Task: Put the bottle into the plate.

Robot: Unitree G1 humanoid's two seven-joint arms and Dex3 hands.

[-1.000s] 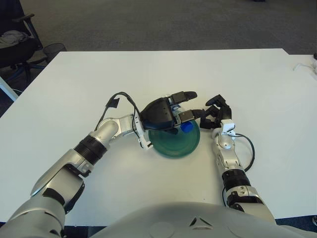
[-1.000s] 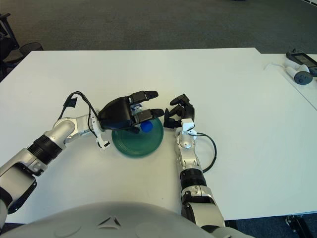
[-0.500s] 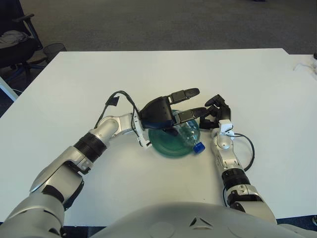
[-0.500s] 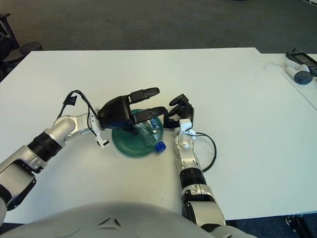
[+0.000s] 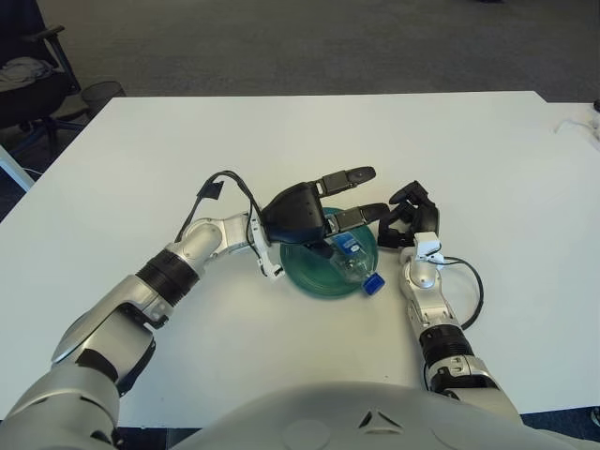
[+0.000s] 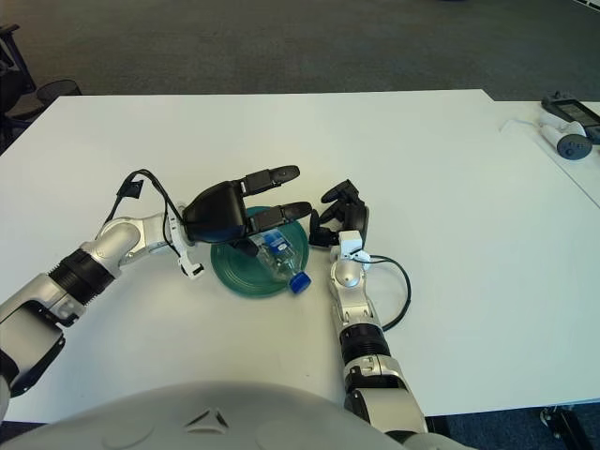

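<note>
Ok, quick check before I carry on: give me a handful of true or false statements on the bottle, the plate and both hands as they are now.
1. The bottle lies on its side in the green plate. True.
2. The bottle's blue cap points toward the far edge of the table. False: it points toward the robot, at the plate's near right rim.
3. The left hand grips the bottle tightly. False: its fingers are spread above the plate and hold nothing.
4. The right hand shows just right of the plate. True.
5. The plate is stacked on a second plate. False: only one plate, directly on the white table.
</note>
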